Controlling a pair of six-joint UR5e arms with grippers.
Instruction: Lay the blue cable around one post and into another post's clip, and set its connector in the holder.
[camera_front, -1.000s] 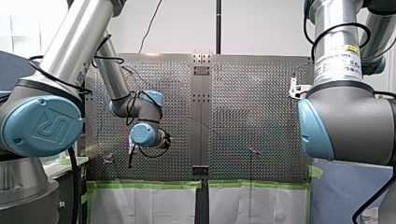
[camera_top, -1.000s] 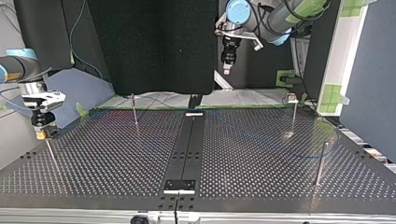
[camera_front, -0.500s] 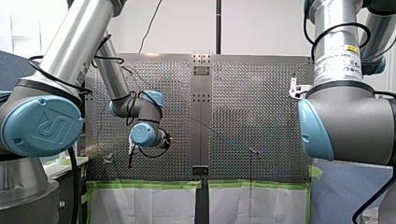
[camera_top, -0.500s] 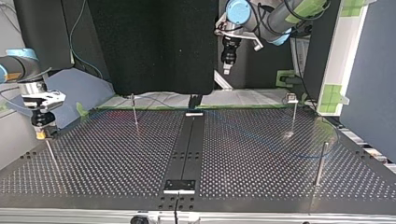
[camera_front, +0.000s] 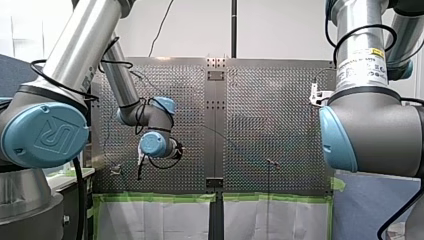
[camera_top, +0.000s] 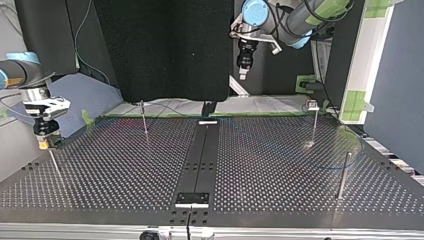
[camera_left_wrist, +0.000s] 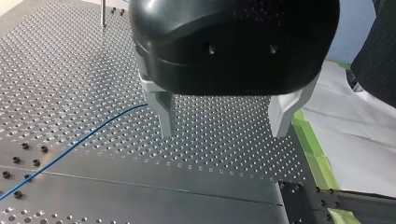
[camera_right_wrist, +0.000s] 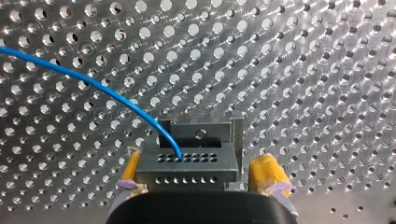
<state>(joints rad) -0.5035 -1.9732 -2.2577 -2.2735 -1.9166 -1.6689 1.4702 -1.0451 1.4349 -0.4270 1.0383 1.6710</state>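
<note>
Since my right gripper's (camera_right_wrist: 198, 157) yellow pads (camera_right_wrist: 267, 170) stand open astride the connector (camera_right_wrist: 189, 169), gripping nothing, the risk is the retreat: a pad snagging the block, or tension in the blue cable (camera_right_wrist: 93, 84), could drag it out of the holder (camera_right_wrist: 201, 132). The holder, at the top view's 9 o'clock, looks loaded, connector seated. My left gripper (camera_left_wrist: 223, 133), at 12 o'clock, hangs wide open, empty, above the table (camera_left_wrist: 70, 70).

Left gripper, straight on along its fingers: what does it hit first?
Probably bare perforated table: my left gripper is open with nothing between the fingers; the blue cable lies off to one side. Depth unclear.
</note>
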